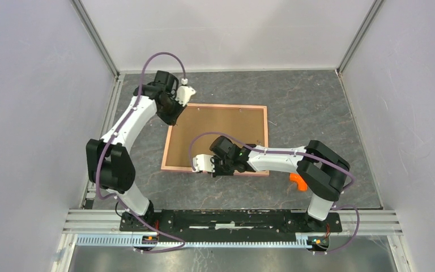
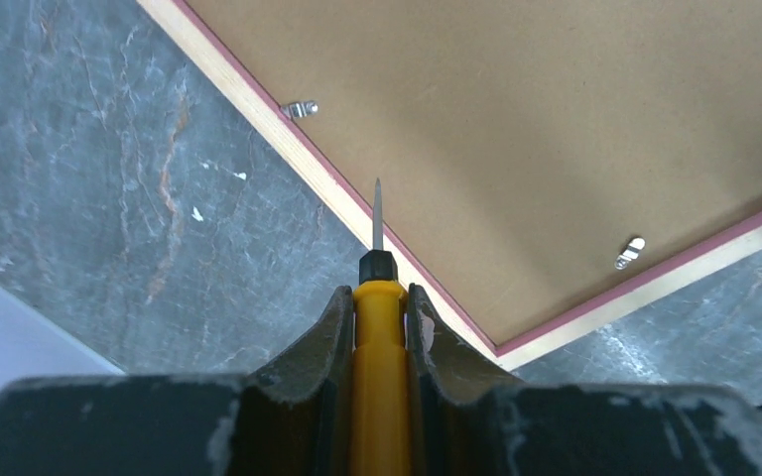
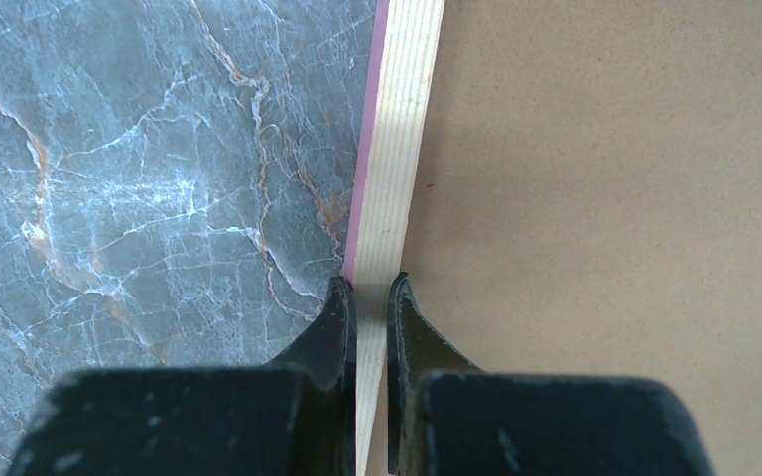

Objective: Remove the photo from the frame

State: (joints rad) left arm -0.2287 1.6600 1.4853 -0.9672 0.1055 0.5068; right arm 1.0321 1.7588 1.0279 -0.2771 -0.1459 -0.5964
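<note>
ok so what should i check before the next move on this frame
1. Frame lying brown back up: ok.
2. Right gripper shut on the frame's near rim to steady it: ok.
3. Left gripper clamped on the yellow-handled tool, blade pointing forward: ok.
4. Blade lined up with one of the metal tabs: not ok, it points near the corner, between the two tabs in the left wrist view.
5. Tabs turned clear of the back: not ok, two still lie over it.
6. Photo exposed: not ok, none shows from this side.
</note>
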